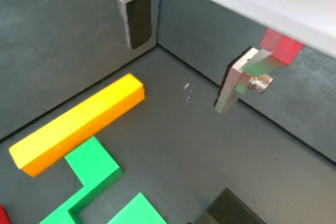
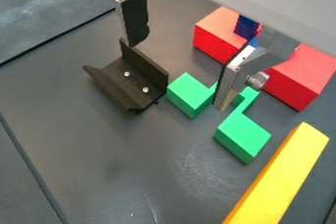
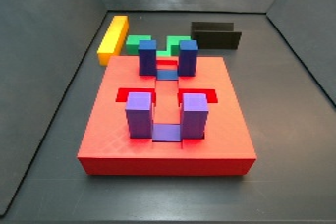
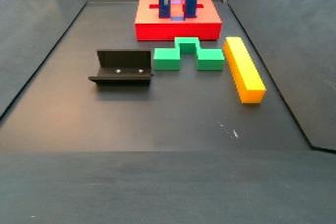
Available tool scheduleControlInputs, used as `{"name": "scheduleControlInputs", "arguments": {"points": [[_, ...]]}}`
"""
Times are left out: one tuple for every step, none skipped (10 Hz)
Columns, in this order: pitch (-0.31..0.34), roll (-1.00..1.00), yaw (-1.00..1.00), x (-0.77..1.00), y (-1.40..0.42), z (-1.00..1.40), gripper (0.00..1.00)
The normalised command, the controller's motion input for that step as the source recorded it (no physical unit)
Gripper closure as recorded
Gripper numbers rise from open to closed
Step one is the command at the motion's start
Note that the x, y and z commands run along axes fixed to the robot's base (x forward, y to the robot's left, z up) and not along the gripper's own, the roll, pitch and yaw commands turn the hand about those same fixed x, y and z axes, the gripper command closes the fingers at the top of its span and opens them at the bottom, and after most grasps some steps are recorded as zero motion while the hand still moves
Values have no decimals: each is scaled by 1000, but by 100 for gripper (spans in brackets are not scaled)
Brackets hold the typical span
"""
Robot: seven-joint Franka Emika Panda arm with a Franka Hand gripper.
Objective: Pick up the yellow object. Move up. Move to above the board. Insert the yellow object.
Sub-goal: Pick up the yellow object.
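Fingers first: in a wrist view the gripper (image 1: 184, 56) hangs above the dark grey tray floor (image 1: 197, 140) with its two flat silver plates spread wide and nothing between them, one finger (image 1: 137, 20) near a corner of the tray, while the long, smooth yellow-orange rectangular bar (image 1: 79, 122) lies flat and untouched off to one side of the open gap, beside the green notched block (image 1: 98, 169). Another wrist view shows the same open gripper (image 2: 187, 56) over bare floor, with the dark L-shaped fixture (image 2: 128, 84) close to one finger, the green block in front of the large flat red board (image 2: 262, 56), and the yellow bar (image 2: 282, 179) well apart from the pads. Both side views place the bar (image 3: 114, 35) (image 4: 243, 67) flat on the floor just beside the green block (image 3: 157, 45), near the board's (image 3: 164, 144) edge and its blue and purple posts (image 3: 186, 56). To pick well, I judge the gripper should shift over the bar's middle, straddle its narrow width, then descend squarely before closing.
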Motion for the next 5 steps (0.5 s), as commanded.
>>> {"name": "scheduleControlInputs", "arguments": {"points": [[0,0,0,0,0,-17,0],[0,70,9,166,-214,-163,0],[19,117,60,191,-351,-154,0],[17,124,66,169,-377,-157,0],[19,134,63,209,-394,-180,0]]}}
